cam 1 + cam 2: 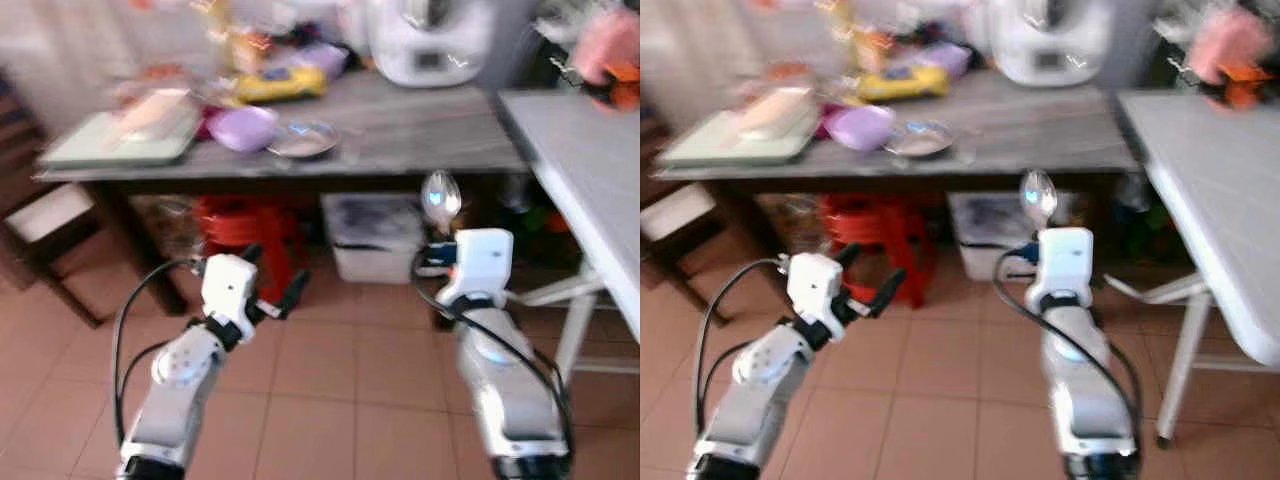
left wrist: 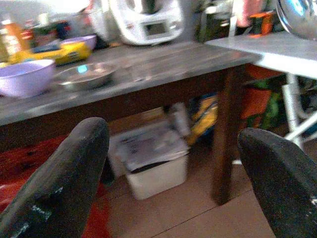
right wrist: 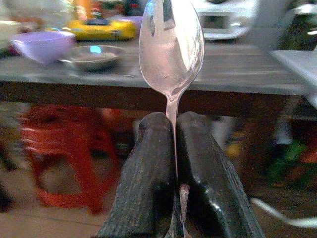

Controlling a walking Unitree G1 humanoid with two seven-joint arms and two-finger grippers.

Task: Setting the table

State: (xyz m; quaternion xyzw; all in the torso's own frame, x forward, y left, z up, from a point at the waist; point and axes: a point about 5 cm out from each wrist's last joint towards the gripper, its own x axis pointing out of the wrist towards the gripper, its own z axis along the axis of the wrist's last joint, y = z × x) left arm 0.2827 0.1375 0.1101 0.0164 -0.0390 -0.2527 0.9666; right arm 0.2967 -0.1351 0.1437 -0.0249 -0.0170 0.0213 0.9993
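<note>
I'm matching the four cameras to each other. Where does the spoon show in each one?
Left eye view: spoon upright above the right gripper.
Right eye view: above that gripper, centre.
Left wrist view: bowl at the corner.
Right wrist view: clamped between the fingers.
Shared landmark: metal dish on the wooden table.

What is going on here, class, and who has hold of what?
A humanoid robot stands on a tiled floor facing a cluttered grey table. Its right gripper is shut on the handle of a metal spoon, held upright with the bowl up. Its left gripper is open and holds nothing. On the table sit a purple bowl and, beside it, a metal dish. The spoon has not yet been laid down.
</note>
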